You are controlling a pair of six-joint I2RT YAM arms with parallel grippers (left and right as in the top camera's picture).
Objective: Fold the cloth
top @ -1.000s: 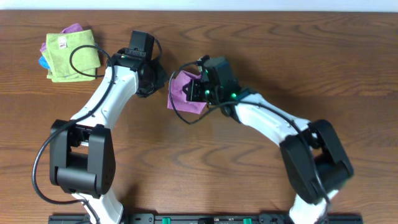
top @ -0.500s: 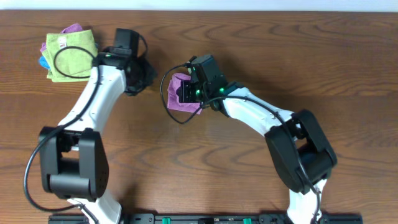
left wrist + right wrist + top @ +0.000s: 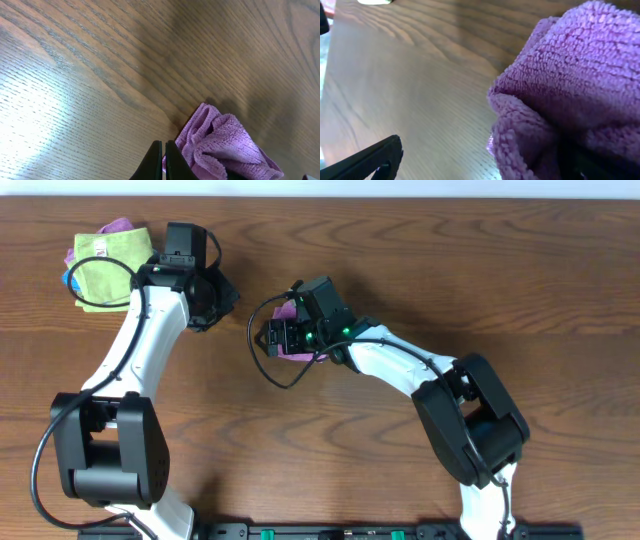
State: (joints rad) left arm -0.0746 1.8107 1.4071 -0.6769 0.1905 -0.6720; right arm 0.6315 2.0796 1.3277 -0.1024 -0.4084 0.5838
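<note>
The cloth (image 3: 580, 70) lies in a crumpled lump near the middle of the worktop (image 3: 450, 260), slightly left of centre, and it lies right at the right pincer (image 3: 282, 336), which covers most of it from above. The right arm (image 3: 400, 365) reaches in across the worktop from the right, so this arm is plainly the nearer one. The left arm (image 3: 150, 330) stands off to the left, between the lump and the green cloth (image 3: 105, 265) in the far left corner. The right pincer has its fingers wide apart: one black finger (image 3: 370, 157) shows low on the left of its wrist view with bare wood beside it, and the purple pile bunches up against the other side, so the cloth sits toward one finger, not centred in the gap. The left pincer (image 3: 161, 159) has its tips together, holding nothing, and the lump lies just ahead of it and to the right. Rumpled as it is, the cloth shows no clear long axis, and no flat edge or corner can be picked out. In my judgement it must be spread before any fold, and the right pincer is best placed to start.
</note>
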